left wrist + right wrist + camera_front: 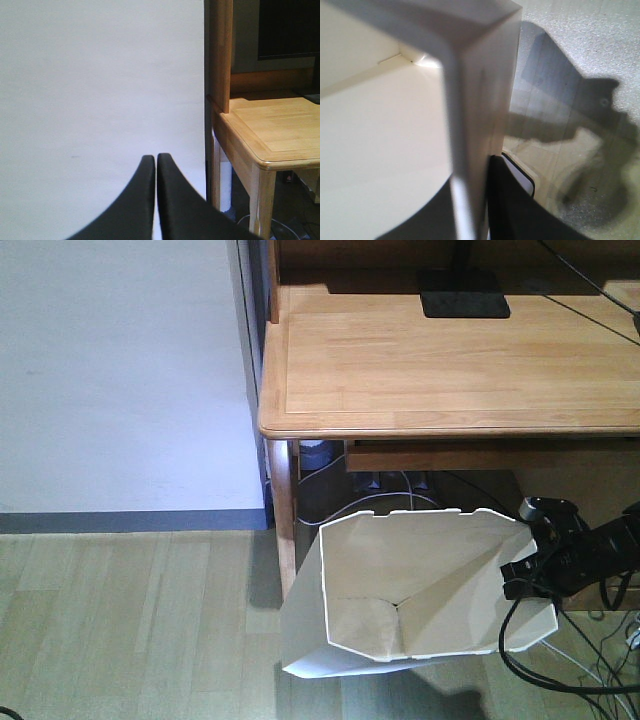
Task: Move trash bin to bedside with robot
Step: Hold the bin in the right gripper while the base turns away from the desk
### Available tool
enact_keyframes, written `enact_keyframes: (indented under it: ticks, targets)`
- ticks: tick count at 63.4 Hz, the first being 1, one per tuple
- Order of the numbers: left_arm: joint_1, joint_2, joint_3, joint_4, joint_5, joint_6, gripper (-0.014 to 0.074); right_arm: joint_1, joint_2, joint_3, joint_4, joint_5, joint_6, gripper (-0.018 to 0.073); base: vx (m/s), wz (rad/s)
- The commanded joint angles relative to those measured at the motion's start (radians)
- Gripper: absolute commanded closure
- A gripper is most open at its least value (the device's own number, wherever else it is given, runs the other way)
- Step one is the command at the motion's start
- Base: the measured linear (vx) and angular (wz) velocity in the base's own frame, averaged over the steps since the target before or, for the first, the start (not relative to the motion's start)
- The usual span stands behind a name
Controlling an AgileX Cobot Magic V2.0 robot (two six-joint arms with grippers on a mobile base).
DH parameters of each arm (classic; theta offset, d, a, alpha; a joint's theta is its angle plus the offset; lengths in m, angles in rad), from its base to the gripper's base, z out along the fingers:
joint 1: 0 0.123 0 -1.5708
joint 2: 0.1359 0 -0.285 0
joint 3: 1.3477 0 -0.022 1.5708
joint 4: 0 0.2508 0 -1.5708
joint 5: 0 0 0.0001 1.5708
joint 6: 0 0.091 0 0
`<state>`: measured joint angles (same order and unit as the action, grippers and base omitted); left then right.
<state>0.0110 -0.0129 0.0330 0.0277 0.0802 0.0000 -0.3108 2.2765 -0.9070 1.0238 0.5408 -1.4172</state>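
Note:
The white trash bin [400, 590] hangs tilted in front of the desk, its open mouth turned toward the front camera and its cream inside showing. My right gripper [518, 578] is shut on the bin's right rim. In the right wrist view the bin wall [480, 100] runs between the two black fingers of the right gripper [472, 190], one inside and one outside. My left gripper [155, 159] is shut on nothing and faces a white wall. The bedside is out of view.
A light wooden desk [450, 360] stands right behind the bin, its front left leg [284, 530] close to the bin's left side. A black monitor base [462, 292] sits on it. Cables [560, 670] loop on the wood floor under my right arm.

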Motion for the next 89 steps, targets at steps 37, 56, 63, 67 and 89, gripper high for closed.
enact_keyframes:
  ticks: [37,56,63,67,89]
  targets:
    - [-0.006,-0.015,0.012,-0.009,-0.074,-0.014,0.0603,-0.007,-0.070,-0.009,0.070,0.200,-0.001,0.0563,0.00,0.01]
    - [-0.006,-0.015,0.012,-0.009,-0.074,-0.014,0.0603,-0.007,-0.070,-0.009,0.070,0.200,-0.001,0.0563,-0.05,0.16]
    - [-0.006,-0.015,0.012,-0.009,-0.074,-0.014,0.0603,-0.007,-0.070,-0.009,0.070,0.200,-0.001,0.0563,-0.07,0.23]
    - [-0.006,-0.015,0.012,-0.009,-0.074,-0.014,0.0603,-0.007,-0.070,-0.009,0.070,0.200,-0.001,0.0563,-0.06,0.24]
    - [-0.006,-0.015,0.012,-0.009,-0.074,-0.014,0.0603,-0.007,-0.070,-0.009,0.070,0.200,-0.001,0.0563,-0.04,0.34]
